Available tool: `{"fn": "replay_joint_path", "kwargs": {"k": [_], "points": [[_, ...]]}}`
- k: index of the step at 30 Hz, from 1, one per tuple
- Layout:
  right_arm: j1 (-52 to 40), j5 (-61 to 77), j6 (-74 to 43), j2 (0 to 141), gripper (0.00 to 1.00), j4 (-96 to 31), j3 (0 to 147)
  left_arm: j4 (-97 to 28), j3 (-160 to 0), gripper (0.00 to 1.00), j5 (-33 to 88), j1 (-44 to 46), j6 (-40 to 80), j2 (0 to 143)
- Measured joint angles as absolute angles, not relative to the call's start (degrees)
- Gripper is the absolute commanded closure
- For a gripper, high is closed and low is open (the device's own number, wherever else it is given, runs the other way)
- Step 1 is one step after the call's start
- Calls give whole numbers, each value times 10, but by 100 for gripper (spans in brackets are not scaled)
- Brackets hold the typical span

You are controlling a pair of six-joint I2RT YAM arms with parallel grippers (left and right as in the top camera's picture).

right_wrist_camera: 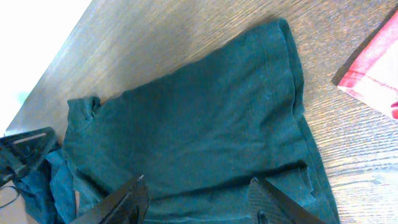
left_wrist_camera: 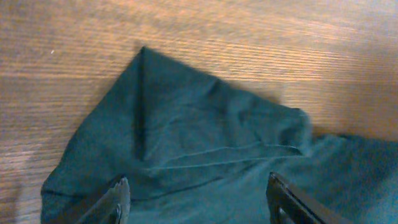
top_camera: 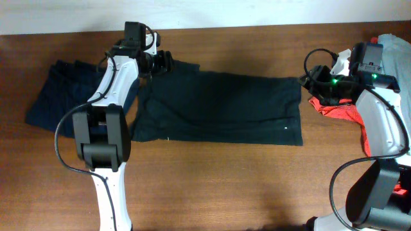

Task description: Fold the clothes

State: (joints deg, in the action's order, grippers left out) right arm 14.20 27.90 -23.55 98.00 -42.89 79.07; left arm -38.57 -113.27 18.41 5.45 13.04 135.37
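A dark teal garment (top_camera: 218,106) lies spread flat across the middle of the table. My left gripper (top_camera: 162,63) is open over its far left corner; in the left wrist view the jaws (left_wrist_camera: 198,186) straddle the bunched, pointed corner of the cloth (left_wrist_camera: 199,137) with nothing held. My right gripper (top_camera: 309,83) is open at the garment's far right corner. In the right wrist view its jaws (right_wrist_camera: 196,186) hover over the cloth (right_wrist_camera: 205,118), which stretches away toward the left arm (right_wrist_camera: 25,149).
A folded navy garment (top_camera: 54,96) lies at the left of the table. A red garment (top_camera: 340,109) lies at the right, also visible in the right wrist view (right_wrist_camera: 373,62). Light-coloured clothes (top_camera: 395,45) are piled at the far right corner.
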Motion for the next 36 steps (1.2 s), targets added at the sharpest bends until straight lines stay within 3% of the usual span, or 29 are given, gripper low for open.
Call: {"fn": "replay_joint_path", "kwargs": {"k": [11, 24, 29, 36], "points": [[142, 268, -235, 980, 43, -435, 791, -372, -1133, 31, 165, 57, 147, 1392], [142, 256, -235, 980, 43, -442, 791, -335, -1141, 53, 151, 76, 153, 1409], [142, 255, -235, 980, 43, -444, 791, -333, -1141, 75, 130, 80, 157, 1411], [142, 242, -233, 980, 43, -444, 791, -362, -1155, 80, 125, 80, 158, 1415]]}}
